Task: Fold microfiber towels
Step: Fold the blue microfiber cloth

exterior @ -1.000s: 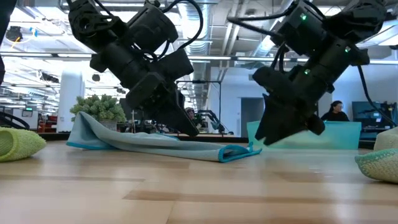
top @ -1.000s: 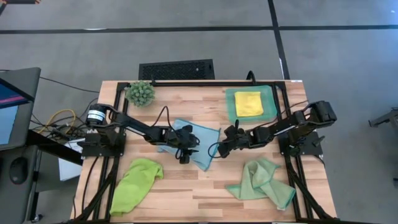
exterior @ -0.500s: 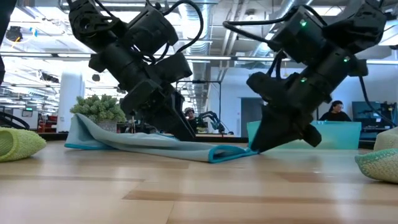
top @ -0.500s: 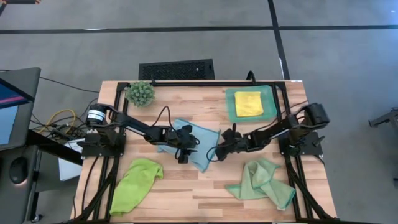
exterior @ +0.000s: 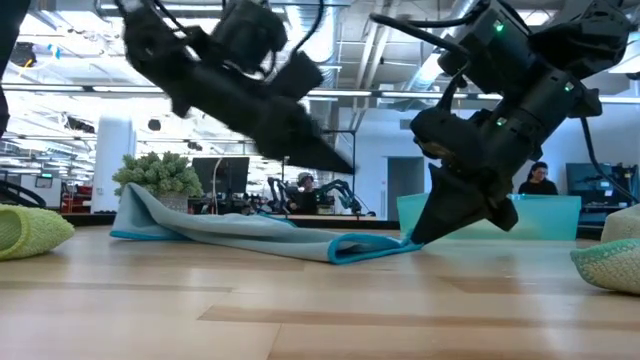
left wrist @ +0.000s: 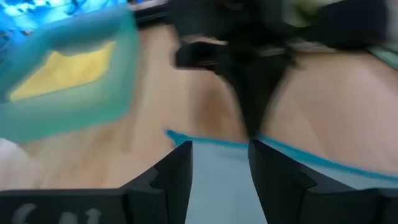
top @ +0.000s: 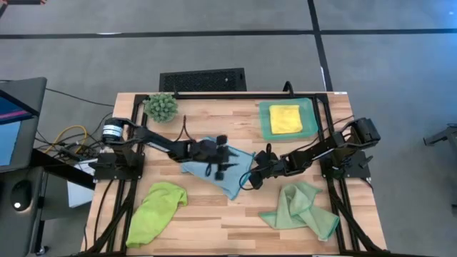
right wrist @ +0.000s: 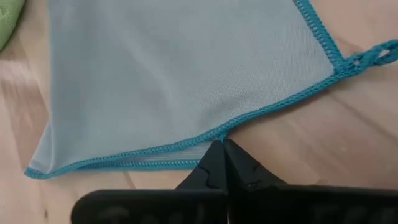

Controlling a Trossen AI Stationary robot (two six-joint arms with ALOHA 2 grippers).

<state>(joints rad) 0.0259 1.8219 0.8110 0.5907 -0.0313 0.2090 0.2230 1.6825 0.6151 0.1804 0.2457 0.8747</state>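
Wooden slatted counter (top: 214, 218) seen from above. Mid-counter lies the soft, limp light blue microfiber towel (top: 227, 161), stitched hem easiest to pinch, long axis running far-left to near-right. Right hand (top: 252, 180) has pinched shut on its near-right edge. Left hand (top: 227, 158) hovers over the towel's middle, fingers parted, holding nothing.

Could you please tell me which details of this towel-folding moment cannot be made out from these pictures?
- Left wrist view: motion blur smears the right arm beyond the left gripper.
- Low view: the left arm is blurred; the yellow towel is hidden by the wall of the teal tray.
- Right wrist view: the right gripper, shut on the hem of the light blue towel, covers how much cloth it pinches.
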